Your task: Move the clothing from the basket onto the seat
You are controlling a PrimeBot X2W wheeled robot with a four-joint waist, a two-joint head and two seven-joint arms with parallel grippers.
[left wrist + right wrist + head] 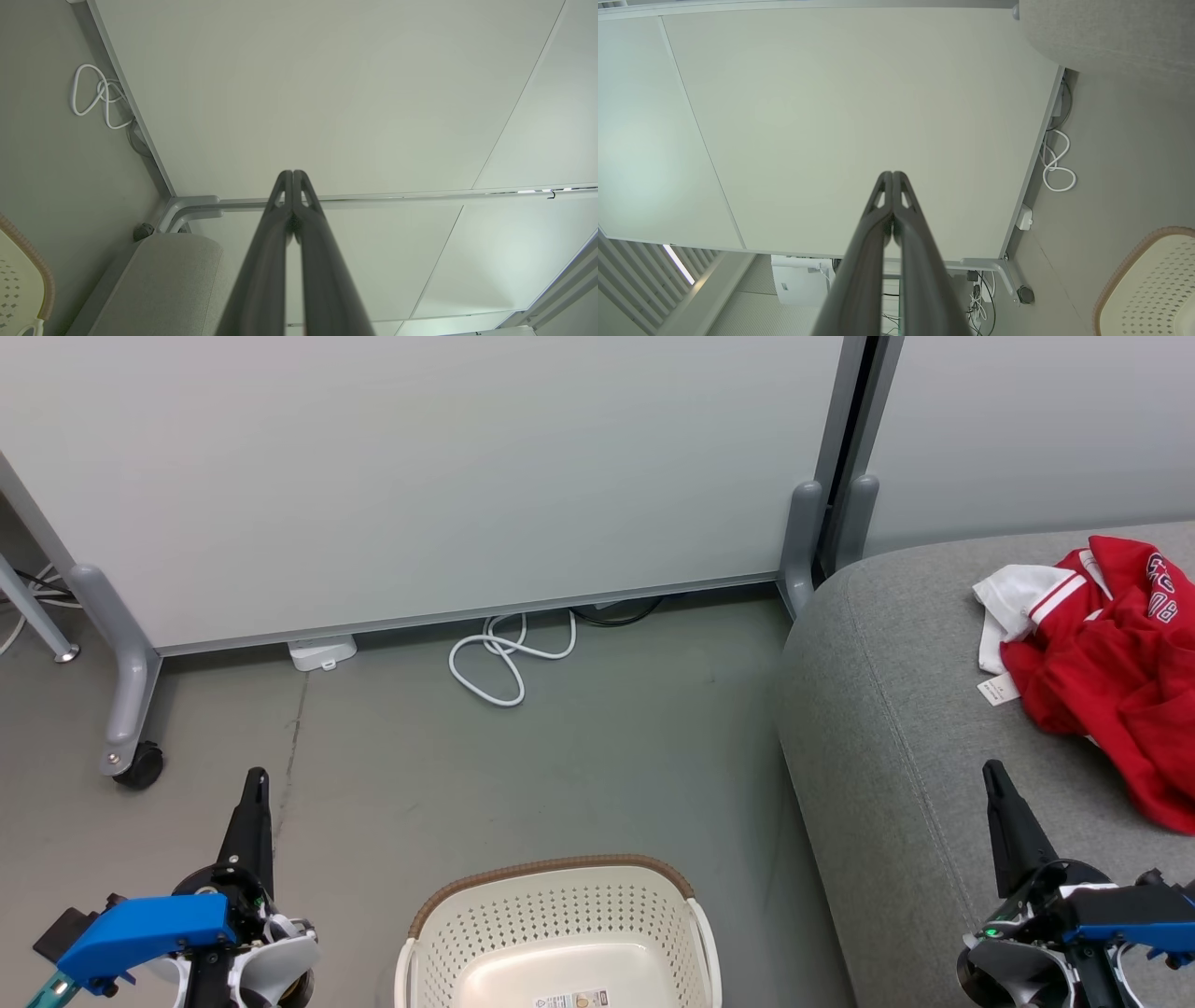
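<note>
all the red clothing point(1111, 663) you can see lies on the seat point(896, 737), a crumpled heap with white trim and a small tag. it sits well in from the seat's rounded left edge and runs off the picture on the right. you cannot tell whether that heap is one garment or two. the basket point(551, 870) stands on the floor just beside the seat's left edge. the part of its bottom that shows holds nothing but a printed label, and its near end is cut off. your left gripper point(255, 782) hangs over the floor left of the basket and your right gripper point(993, 775) over the seat's near edge. both have their fingers pressed together with nothing between them. judged from this, the move looks done or nearly so; check the basket's hidden end before you call it.
</note>
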